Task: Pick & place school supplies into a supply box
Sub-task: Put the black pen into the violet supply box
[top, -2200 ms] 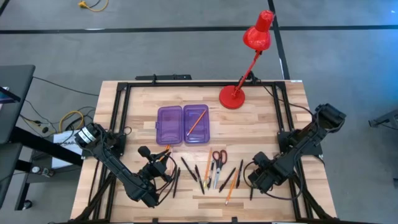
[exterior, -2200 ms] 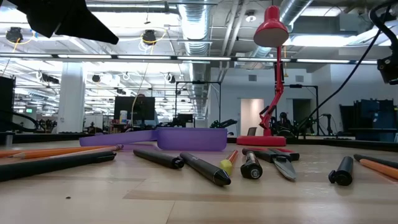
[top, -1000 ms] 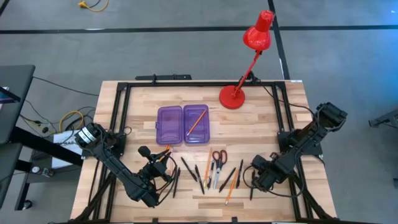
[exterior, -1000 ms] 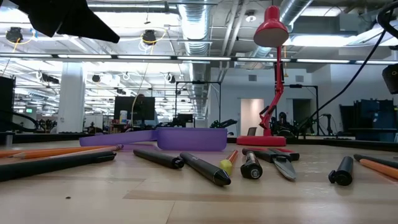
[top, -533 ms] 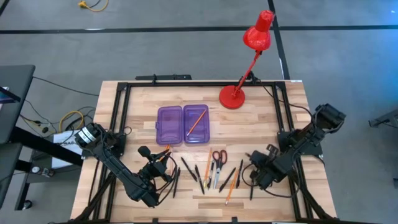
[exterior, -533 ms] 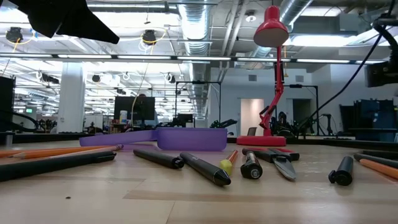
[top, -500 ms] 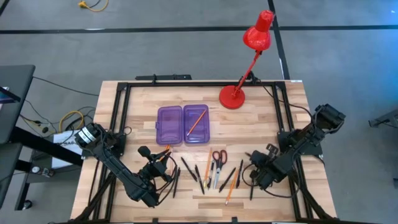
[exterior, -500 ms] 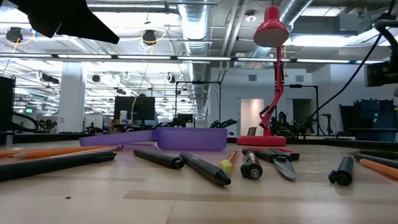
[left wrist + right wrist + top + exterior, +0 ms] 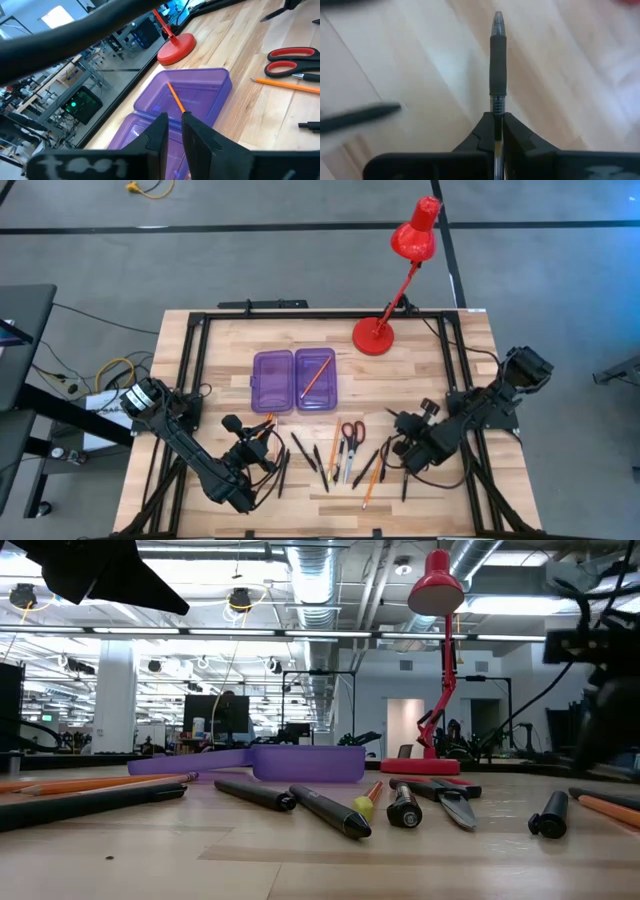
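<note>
My right fingers (image 9: 498,131) pinch a pen (image 9: 497,65) lengthwise, its tip pointing away; the purple case (image 9: 294,379) lies far-left of them.

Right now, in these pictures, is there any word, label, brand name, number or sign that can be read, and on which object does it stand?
None can be read.
Translucent purple plastic pencil case: no text shows on it.
Red desk lamp: no label shows.
Slim black pen held in the right gripper's jaws: no print can be made out on its barrel.
Red-handled scissors: no mark shows.
Screens in the room behind the table: too small and blurred to read.
</note>
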`<state>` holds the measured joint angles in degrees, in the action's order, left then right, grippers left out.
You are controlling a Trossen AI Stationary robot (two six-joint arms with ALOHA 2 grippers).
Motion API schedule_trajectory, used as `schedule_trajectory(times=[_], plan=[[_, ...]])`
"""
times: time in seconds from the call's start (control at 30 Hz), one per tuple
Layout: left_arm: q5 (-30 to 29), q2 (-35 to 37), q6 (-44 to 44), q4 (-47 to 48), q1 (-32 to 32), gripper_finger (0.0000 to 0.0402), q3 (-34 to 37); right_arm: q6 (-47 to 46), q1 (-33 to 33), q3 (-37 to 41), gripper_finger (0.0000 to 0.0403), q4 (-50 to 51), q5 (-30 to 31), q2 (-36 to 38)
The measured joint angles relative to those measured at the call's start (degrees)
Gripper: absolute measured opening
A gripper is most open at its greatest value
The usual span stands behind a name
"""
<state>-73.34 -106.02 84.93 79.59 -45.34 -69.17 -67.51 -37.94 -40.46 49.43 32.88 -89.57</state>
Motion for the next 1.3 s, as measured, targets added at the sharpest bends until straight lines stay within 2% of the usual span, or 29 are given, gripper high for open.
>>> schedule_trajectory(times=[0.43,0.57,0.73,0.87,1.07,1.23,1.3], plan=[[1.3,0.0,0.0,0.5,-0.1,0.0044,0.1,20.1,6.6,-10.5,0.0000,2.5,20.5,0.1],[1.8,0.0,1.9,0.5,-0.7,0.0044,1.9,28.4,9.0,-12.7,0.0000,-0.7,27.0,0.1],[3.9,0.0,7.6,0.4,-1.8,0.0044,5.2,40.5,11.6,-13.4,0.0000,-9.6,32.5,0.2],[4.1,0.0,11.8,0.4,-3.1,0.0044,7.2,48.1,14.5,-13.4,0.0000,-18.5,32.8,0.2],[4.1,0.0,13.4,0.4,-3.7,0.0044,8.3,55.8,20.3,-13.4,0.0000,-35.0,27.7,-0.2],[4.4,0.0,13.4,0.4,-3.8,0.0044,8.3,65.6,24.4,-14.6,0.0000,-51.3,21.5,-6.0],[5.0,0.0,13.3,0.5,-3.9,0.0044,8.3,66.1,26.0,-16.2,0.0000,-52.5,18.6,-9.4]])
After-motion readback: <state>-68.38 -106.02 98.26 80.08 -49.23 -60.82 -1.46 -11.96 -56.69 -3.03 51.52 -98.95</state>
